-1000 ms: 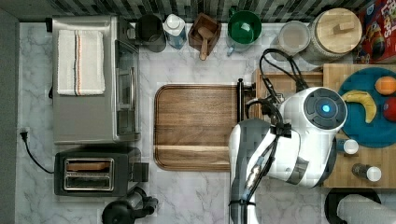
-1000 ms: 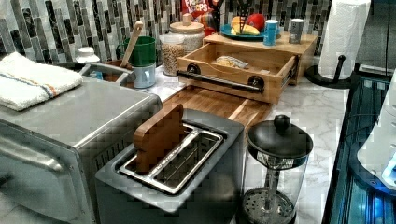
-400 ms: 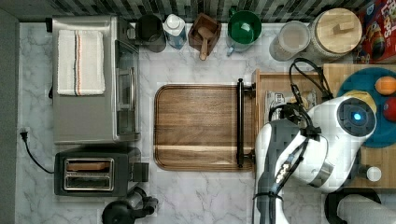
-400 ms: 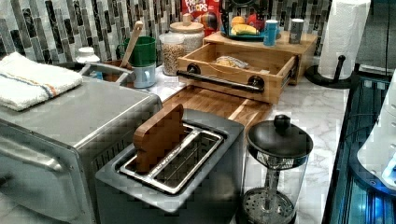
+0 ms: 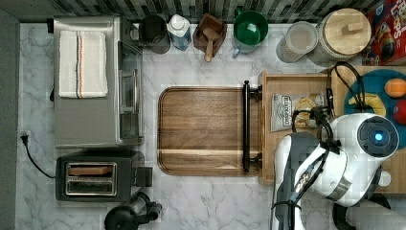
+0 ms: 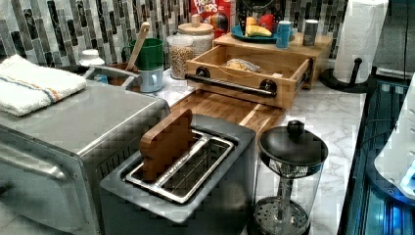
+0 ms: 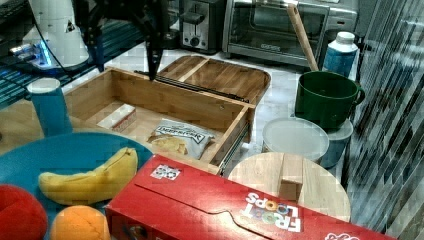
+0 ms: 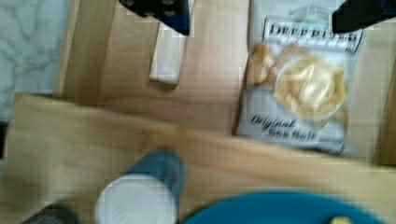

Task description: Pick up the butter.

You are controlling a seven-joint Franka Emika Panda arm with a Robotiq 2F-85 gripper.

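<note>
Snack bag (image 7: 181, 137) in wooden drawer (image 7: 235, 125); banana (image 7: 90, 178) on blue plate (image 7: 45, 150).

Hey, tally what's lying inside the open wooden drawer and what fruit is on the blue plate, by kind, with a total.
Butter stick in the drawer: 1
Chip bag in the drawer: 1
Banana on the blue plate: 1
Orange on the plate: 1
Red fruit on the plate: 1
Total: 5
</note>
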